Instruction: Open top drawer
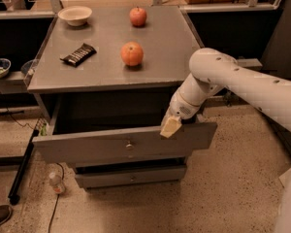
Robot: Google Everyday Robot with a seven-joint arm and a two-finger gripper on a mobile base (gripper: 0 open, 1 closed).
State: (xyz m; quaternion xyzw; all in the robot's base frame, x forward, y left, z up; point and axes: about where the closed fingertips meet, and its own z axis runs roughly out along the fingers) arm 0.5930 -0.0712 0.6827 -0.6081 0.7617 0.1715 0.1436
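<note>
Judging by the dark gap behind its panel, the top drawer stood partly out of the cabinet, so the pulling step looked begun but not finished. The gripper sat at the drawer's upper rim, right of its centre knob; whether it was spread or pinched on that rim could not be told. The next move probably called for a straight draw outward, holding contact with the rim so the slanted-looking panel did not jam.
</note>
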